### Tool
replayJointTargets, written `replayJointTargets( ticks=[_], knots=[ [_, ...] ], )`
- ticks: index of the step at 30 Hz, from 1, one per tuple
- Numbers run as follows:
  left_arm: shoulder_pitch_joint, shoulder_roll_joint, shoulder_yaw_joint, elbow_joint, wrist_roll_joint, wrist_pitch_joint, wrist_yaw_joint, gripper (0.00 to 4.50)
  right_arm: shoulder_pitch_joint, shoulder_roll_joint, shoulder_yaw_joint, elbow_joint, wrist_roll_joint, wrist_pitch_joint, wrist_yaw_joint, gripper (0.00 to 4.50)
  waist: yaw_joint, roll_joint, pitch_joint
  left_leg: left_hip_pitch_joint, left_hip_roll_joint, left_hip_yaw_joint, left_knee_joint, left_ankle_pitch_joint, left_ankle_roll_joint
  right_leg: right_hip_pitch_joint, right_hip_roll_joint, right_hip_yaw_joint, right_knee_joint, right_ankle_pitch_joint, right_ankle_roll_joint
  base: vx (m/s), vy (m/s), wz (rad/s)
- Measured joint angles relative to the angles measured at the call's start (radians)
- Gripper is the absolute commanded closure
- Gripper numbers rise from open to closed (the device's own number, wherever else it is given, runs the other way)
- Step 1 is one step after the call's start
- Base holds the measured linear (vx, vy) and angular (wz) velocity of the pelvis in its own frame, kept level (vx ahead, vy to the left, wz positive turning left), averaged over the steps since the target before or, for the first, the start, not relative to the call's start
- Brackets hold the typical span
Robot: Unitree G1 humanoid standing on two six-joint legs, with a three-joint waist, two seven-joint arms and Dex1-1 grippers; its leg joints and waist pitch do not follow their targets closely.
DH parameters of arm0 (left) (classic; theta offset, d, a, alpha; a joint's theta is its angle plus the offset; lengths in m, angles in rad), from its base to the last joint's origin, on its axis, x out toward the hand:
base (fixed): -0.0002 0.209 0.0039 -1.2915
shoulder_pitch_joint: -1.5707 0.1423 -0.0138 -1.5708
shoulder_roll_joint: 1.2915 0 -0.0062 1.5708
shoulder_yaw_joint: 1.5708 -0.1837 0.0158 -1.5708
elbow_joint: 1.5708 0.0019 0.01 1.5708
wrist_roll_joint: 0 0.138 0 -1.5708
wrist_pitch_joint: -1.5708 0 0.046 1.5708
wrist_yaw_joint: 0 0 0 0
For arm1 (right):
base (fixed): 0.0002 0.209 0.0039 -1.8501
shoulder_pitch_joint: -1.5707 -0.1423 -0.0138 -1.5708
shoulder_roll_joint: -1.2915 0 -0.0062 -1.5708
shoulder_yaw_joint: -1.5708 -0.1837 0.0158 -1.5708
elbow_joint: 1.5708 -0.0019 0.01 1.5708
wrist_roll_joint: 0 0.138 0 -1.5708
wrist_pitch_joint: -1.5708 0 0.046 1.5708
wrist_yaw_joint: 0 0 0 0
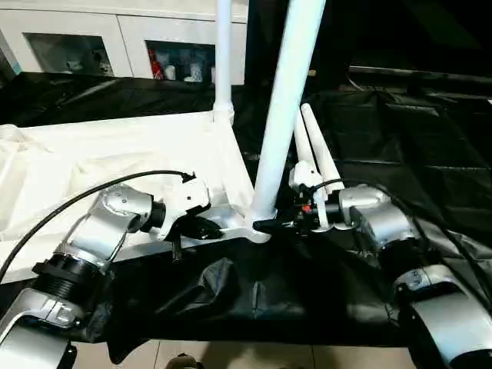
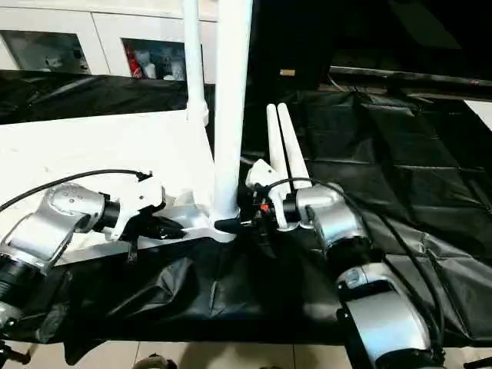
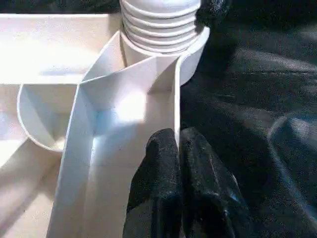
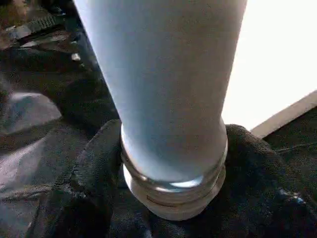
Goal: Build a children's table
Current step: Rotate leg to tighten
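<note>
The white table top (image 1: pixel 115 154) lies upside down on black cloth, ribbed underside up. One white leg (image 1: pixel 223 54) stands upright in its far right corner. A second leg (image 1: pixel 286 108) stands, slightly tilted, at the near right corner socket (image 3: pixel 190 54), its threaded end (image 3: pixel 161 25) partly showing above the socket. My right gripper (image 1: pixel 265 224) is shut around this leg's base (image 4: pixel 173 163), black fingers (image 4: pixel 89 173) on both sides. My left gripper (image 1: pixel 201 229) is shut on the table top's rim (image 3: pixel 177 114) just beside that corner. Two loose legs (image 1: pixel 319 150) lie side by side on the cloth behind my right wrist.
A white glass-door cabinet (image 1: pixel 92 46) stands at the back behind the table top. Black cloth (image 1: pixel 400 131) covers the floor to the right and in front, bunched up below the near corner (image 1: pixel 223 284). Cables run along both forearms.
</note>
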Motion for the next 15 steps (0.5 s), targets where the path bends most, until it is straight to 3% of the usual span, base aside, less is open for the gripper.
replayJointTargets(
  ticks=[3,7,10,13,15],
  knots=[
    [-0.023,-0.061,0.017,0.044,0.017,0.045,0.103,4.50,0.000,0.033,-0.030,0.032,-0.003,-0.003,-0.152,1.72,-0.005,0.002,-0.001,0.004,-0.001,0.000,0.003,0.000,0.000,0.004,0.000,0.002,0.003,0.001,0.000,0.000,0.000,0.00],
    [-0.094,-0.215,0.058,0.158,0.032,0.165,0.310,4.50,-0.031,0.140,-0.125,0.113,0.005,0.048,-0.485,1.73,-0.018,0.008,-0.002,0.019,-0.003,0.000,0.002,0.000,-0.001,0.016,-0.001,0.005,0.001,-0.002,0.005,0.000,0.000,0.00],
    [-0.127,-0.292,0.079,0.224,0.033,0.174,0.429,4.50,-0.062,0.201,-0.175,0.172,0.016,0.034,-0.692,1.73,-0.022,0.013,-0.005,0.020,-0.003,0.000,0.002,0.000,-0.001,0.017,-0.001,0.006,-0.001,-0.003,0.006,0.000,0.000,0.00],
    [-0.128,-0.308,0.088,0.240,0.033,0.160,0.456,4.50,-0.069,0.227,-0.198,0.204,0.023,-0.003,-0.754,1.73,-0.024,0.016,-0.007,0.019,-0.004,0.000,0.002,0.000,0.000,0.017,-0.001,0.006,-0.001,-0.002,0.006,0.000,0.000,0.00],
    [-0.128,-0.306,0.086,0.241,0.037,0.146,0.454,4.50,-0.068,0.231,-0.211,0.216,0.028,-0.029,-0.755,1.03,-0.025,0.017,-0.008,0.018,-0.004,0.000,0.001,0.000,0.000,0.016,-0.001,0.006,-0.001,-0.002,0.006,0.000,0.000,0.00]
  ],
)
